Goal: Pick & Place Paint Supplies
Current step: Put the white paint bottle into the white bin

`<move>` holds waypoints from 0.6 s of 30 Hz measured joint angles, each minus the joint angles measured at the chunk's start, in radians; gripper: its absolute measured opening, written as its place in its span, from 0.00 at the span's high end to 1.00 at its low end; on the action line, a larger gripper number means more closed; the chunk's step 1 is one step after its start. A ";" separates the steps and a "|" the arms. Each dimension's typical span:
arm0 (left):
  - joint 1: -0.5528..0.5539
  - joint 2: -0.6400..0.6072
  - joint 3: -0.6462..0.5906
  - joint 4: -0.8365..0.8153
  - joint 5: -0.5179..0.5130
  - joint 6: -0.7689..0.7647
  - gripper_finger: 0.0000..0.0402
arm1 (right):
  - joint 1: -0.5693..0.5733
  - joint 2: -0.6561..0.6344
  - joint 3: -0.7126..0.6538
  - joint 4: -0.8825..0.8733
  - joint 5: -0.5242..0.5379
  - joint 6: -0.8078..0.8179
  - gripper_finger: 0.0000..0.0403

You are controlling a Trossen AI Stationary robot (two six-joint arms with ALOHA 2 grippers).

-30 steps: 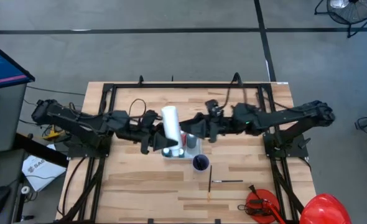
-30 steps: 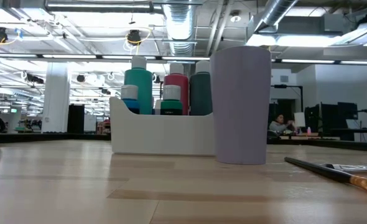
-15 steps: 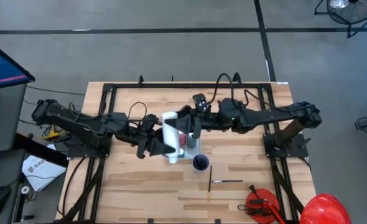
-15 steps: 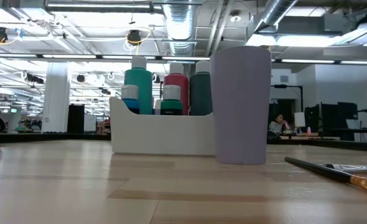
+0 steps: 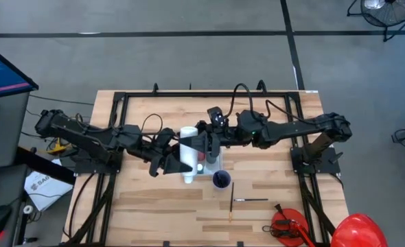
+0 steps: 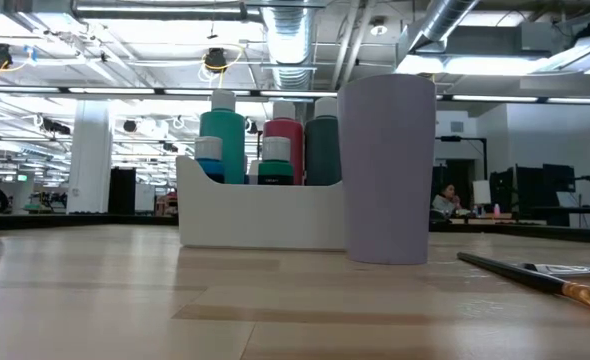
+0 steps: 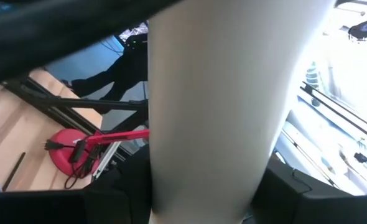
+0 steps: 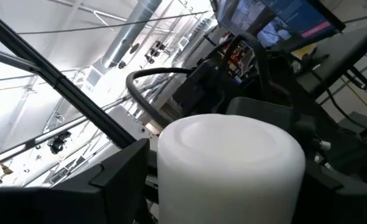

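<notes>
A long white paint tube (image 5: pixel 188 154) hangs in the air above a white caddy (image 6: pixel 260 215), with my left gripper (image 5: pixel 174 159) shut on it from the table's left. The tube fills the left wrist view (image 7: pixel 221 99). My right gripper (image 5: pixel 201 143) reaches in level from the right, open. Its fingers (image 8: pixel 118 180) stand on either side of the tube's rounded end (image 8: pixel 230 155); I cannot tell if they touch it. The caddy holds teal (image 6: pixel 222 140), red (image 6: pixel 283 140) and dark green (image 6: pixel 322 148) bottles, standing upright. Neither gripper shows in the low view. My left gripper pinches the white tube's body (image 7: pixel 171 180) between its two fingers. The fingers come level from the table's left and lie across the tube. The tube is lifted clear above the caddy and slants, one end toward the far edge, the other toward the near edge.
A purple cup (image 6: pixel 387 170) stands right of the caddy. Two thin brushes (image 5: pixel 231 199) (image 5: pixel 252 200) lie on the wood nearer the front. A red tool (image 5: pixel 288 223) and a red dome (image 5: pixel 357 230) sit at the near right corner. A black frame (image 5: pixel 123 99) rims the table.
My right gripper has moved toward the table's left and a little up, up to the white tube, so its fingers now stand around the tube's end. The tube has swung slightly toward the near edge in my left gripper, which has itself moved slightly that way.
</notes>
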 joint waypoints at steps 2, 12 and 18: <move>0.000 0.000 0.000 0.001 0.008 0.002 0.53 | 0.003 -0.007 0.000 -0.013 0.000 0.000 0.30; 0.000 0.000 0.000 -0.008 0.023 -0.001 0.53 | 0.018 -0.009 0.000 -0.041 0.000 0.023 0.32; 0.000 0.000 0.000 -0.006 0.022 -0.001 0.53 | 0.018 -0.009 0.000 -0.048 0.001 0.025 0.49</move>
